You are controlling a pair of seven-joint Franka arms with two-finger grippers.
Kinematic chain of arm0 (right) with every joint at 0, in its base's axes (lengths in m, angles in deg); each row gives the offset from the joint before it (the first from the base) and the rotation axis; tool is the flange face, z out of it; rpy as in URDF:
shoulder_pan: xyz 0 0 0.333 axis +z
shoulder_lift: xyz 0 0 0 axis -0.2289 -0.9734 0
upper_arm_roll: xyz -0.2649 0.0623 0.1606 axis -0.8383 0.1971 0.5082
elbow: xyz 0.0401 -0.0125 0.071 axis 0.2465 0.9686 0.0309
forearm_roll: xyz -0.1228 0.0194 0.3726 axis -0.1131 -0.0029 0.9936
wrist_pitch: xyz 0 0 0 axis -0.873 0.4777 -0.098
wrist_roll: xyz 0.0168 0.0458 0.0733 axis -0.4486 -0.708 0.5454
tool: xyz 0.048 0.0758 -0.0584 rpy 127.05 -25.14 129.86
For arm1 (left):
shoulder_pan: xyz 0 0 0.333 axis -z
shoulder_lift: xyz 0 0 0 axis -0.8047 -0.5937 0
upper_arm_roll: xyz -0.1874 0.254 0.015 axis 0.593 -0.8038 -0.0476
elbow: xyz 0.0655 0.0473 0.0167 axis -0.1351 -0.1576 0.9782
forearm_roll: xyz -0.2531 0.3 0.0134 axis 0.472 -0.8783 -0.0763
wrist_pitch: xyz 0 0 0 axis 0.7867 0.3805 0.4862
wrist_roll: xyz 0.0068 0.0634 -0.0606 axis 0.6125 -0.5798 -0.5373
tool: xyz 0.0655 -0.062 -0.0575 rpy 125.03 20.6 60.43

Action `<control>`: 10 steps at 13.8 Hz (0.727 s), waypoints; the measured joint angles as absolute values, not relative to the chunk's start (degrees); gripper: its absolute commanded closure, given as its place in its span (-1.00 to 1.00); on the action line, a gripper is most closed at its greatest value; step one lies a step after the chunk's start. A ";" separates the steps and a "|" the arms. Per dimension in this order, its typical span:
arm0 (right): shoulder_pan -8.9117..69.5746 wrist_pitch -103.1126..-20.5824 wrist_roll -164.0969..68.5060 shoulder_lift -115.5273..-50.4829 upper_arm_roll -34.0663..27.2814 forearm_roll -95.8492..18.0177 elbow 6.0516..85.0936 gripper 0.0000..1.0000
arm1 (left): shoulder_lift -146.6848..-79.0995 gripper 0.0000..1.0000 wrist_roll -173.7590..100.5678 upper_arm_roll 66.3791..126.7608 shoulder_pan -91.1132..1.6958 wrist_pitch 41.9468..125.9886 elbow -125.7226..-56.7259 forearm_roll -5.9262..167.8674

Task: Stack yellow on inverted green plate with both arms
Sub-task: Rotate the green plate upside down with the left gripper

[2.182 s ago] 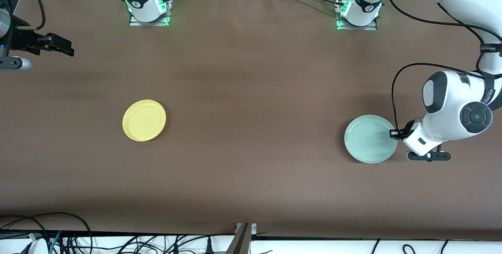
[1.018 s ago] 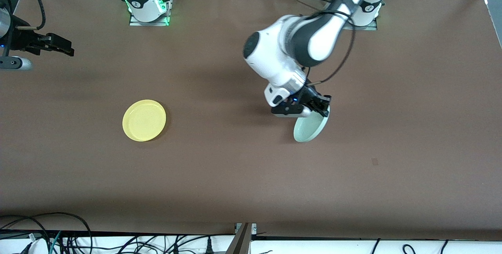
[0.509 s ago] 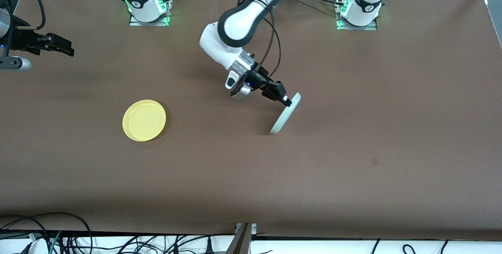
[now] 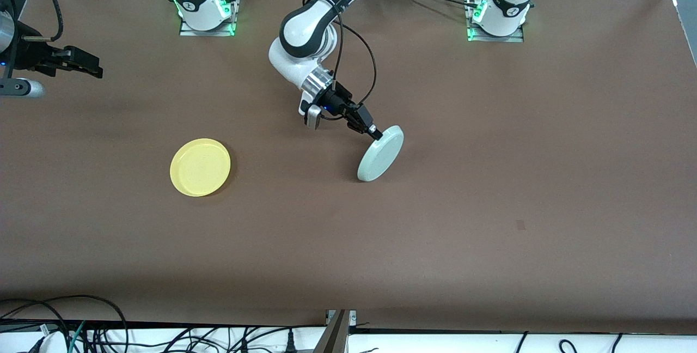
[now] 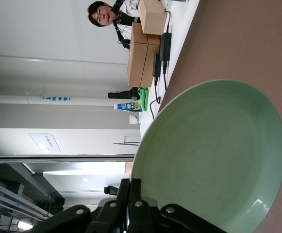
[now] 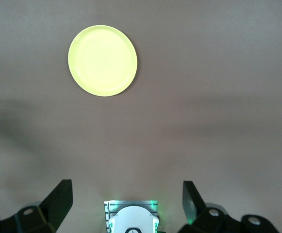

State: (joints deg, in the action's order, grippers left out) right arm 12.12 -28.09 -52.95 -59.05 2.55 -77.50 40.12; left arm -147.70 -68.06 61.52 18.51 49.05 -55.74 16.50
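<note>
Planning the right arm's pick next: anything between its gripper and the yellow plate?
Nothing visible. The right gripper, jaws open, waits at the right arm's end of the table; only bare table lies between it and the yellow plate. The left gripper holds the green plate well off that path.

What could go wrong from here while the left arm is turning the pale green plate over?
1. The left gripper pinches only the rim of the round pale mint-green plastic plate, which hangs tilted on edge over the brown table; it might slip or land rim up.
2. The round bright yellow plastic plate lies toward the right arm's end, well apart, and the right gripper waits open there, so the carry across could knock the green plate.
</note>
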 measured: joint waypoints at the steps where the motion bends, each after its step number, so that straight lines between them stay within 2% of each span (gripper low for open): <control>1: 12.12 -28.09 -52.95 -59.05 2.55 -77.50 40.12 -1.00 | -148.16 1.00 -69.00 61.52 18.56 49.05 -55.73 16.50; 7: 12.12 -28.09 -52.95 -59.05 2.55 -77.50 40.12 -1.00 | -150.19 1.00 -72.38 61.46 20.04 48.67 -55.58 15.86; 8: 12.12 -28.09 -52.95 -59.05 2.55 -77.50 40.12 -1.00 | -150.29 0.53 -72.73 61.46 20.43 48.64 -55.58 15.86; 9: 12.12 -28.09 -52.95 -59.05 2.55 -77.50 40.12 -1.00 | -150.40 -0.98 -73.05 61.49 20.82 48.61 -55.58 15.86; 10: 12.12 -28.09 -52.95 -59.05 2.55 -77.50 40.12 -1.00 | -150.57 -1.00 -73.68 61.59 21.18 48.61 -55.58 15.86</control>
State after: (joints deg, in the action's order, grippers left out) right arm 12.12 -28.09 -52.95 -59.05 2.55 -77.50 40.12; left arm -150.57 -73.68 61.59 21.18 48.61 -55.58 15.86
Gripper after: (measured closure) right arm 0.000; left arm 0.907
